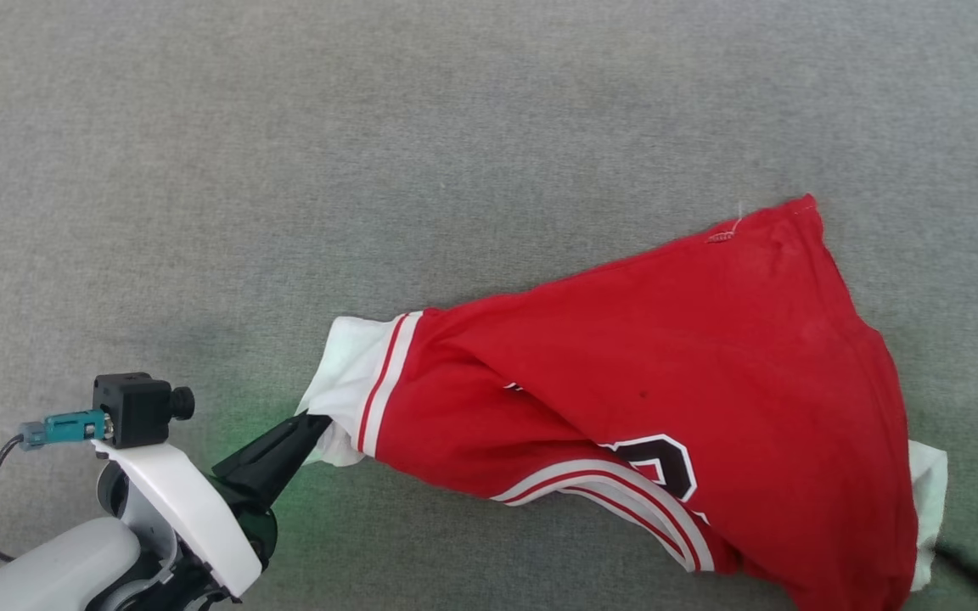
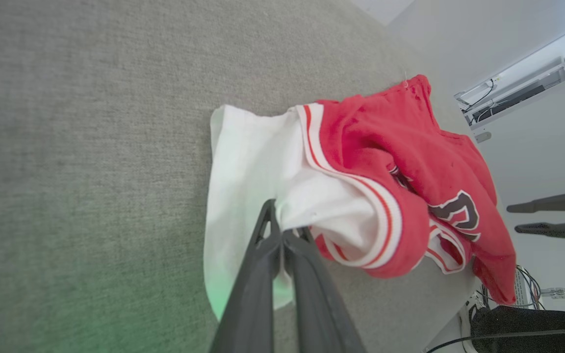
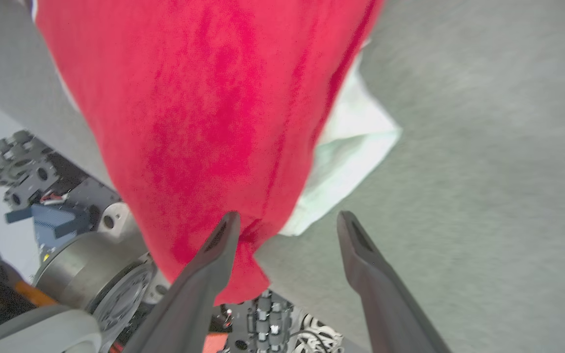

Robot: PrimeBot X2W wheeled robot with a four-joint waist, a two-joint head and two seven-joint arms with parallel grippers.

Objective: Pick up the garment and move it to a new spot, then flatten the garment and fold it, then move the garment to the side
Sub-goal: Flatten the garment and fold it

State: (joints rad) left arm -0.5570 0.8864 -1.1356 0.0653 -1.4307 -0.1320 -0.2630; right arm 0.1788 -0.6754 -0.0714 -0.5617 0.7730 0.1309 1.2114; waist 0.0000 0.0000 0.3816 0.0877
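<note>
- One thin red jersey with white sleeves (image 1: 667, 399) is seen bunched on the grey felt surface (image 1: 285, 170).
- Its sleeve is gripped by the left pincer (image 1: 312, 422); the right pincer (image 3: 287, 218) is spread, empty.
- Flattening, folding judged outstanding.

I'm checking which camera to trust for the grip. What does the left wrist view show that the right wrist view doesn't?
Left wrist view: the left gripper shut on the white sleeve of the jersey, plus striped trim and a black numeral. Right wrist view: the right gripper open, red cloth hanging by one finger, robot hardware beside it. Both: the red jersey, a white panel, the grey surface.
</note>
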